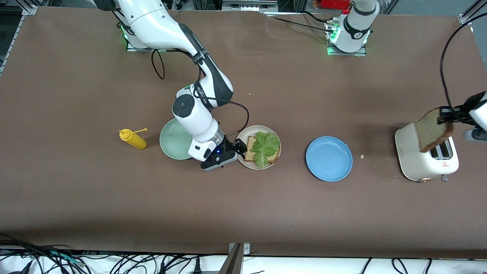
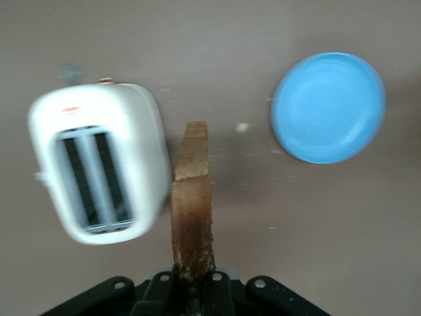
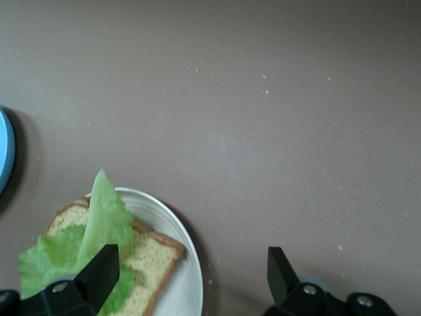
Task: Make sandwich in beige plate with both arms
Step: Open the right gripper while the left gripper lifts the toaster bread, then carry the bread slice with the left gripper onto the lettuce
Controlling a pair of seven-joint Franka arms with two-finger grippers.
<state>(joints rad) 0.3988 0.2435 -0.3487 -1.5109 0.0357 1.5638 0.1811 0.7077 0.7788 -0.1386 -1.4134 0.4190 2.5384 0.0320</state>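
Left claw (image 1: pixel 446 116) clenches a bread slice (image 1: pixel 432 129) over the toaster (image 1: pixel 424 158); right claw (image 1: pixel 240 148) hangs released beside the beige plate (image 1: pixel 245 134).

Lettuce (image 1: pixel 265 147) on bread slice (image 1: pixel 252 150) in plate (image 1: pixel 243 136); second slice (image 1: pixel 432 132) over toaster (image 1: pixel 424 161).
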